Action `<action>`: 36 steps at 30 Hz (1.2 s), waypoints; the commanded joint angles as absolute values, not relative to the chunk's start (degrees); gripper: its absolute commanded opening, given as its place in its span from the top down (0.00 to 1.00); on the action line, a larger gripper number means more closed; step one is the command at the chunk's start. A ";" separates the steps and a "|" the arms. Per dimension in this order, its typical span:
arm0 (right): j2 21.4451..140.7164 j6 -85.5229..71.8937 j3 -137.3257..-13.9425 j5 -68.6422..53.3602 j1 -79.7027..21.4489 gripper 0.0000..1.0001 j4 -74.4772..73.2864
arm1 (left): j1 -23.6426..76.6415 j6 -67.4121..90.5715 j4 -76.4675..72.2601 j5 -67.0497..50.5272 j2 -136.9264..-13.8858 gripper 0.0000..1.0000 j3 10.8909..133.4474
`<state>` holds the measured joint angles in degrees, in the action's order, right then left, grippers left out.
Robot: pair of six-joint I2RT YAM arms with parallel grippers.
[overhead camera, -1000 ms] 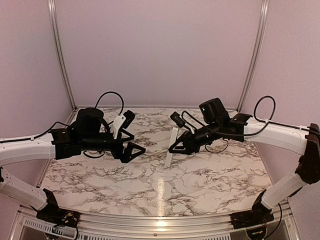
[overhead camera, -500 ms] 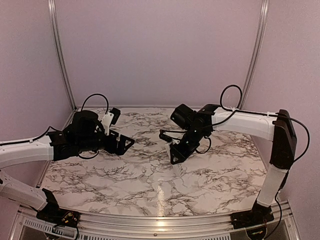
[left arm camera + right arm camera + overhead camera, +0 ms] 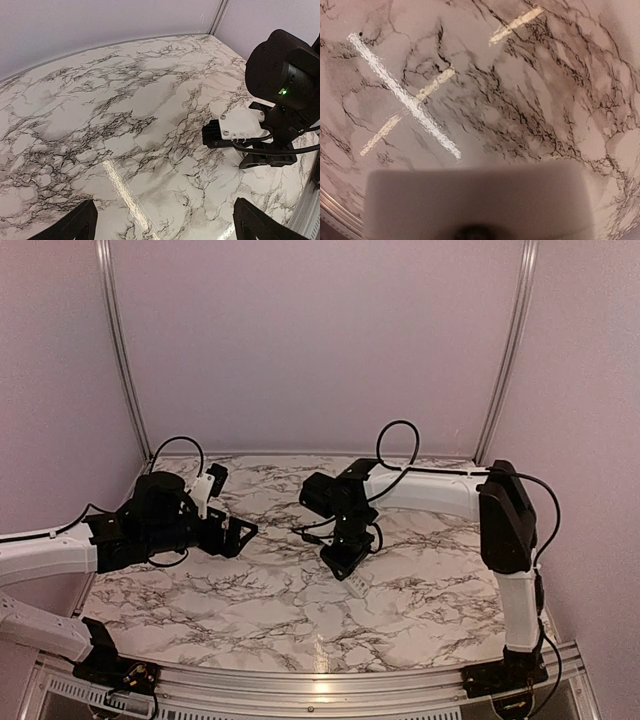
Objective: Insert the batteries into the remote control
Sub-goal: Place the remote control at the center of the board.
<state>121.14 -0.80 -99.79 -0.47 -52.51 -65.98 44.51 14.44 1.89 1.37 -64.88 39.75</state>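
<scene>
The remote control is a slim white bar; only its near end (image 3: 359, 583) shows under my right gripper (image 3: 345, 560), low over the marble at the middle. In the right wrist view it is a blurred pale slab (image 3: 480, 200) filling the bottom, hiding the fingers. My right gripper is shut on it. My left gripper (image 3: 240, 538) is open and empty, left of the remote and apart from it; its fingertips (image 3: 75, 227) sit at the bottom corners of the left wrist view, which shows the right gripper (image 3: 265, 150) ahead. The batteries are out of view.
The marble table (image 3: 250, 600) is walled by pale panels with metal posts (image 3: 120, 370) at the back corners. The right arm's white link (image 3: 430, 485) spans the back right, with its elbow (image 3: 505, 515) standing high at the right.
The right arm brought the remote down from standing upright to low over the table. The left gripper drew back to the left.
</scene>
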 commanded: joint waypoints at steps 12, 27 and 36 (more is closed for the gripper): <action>135.64 -2.28 -112.98 4.81 -54.76 1.00 -70.86 | 43.94 14.74 3.11 6.61 -62.34 0.01 39.37; 135.93 -1.50 -111.63 1.18 -54.78 0.54 -65.82 | 43.67 15.11 6.66 7.17 -66.28 0.01 44.22; 130.55 -0.68 -110.71 -6.28 -54.10 0.28 -59.23 | 42.00 16.78 8.73 4.46 -66.69 0.01 47.76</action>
<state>134.02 -0.97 -111.70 -1.39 -54.26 -65.21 43.33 15.46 6.55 5.76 -65.87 44.86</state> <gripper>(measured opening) 0.697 0.989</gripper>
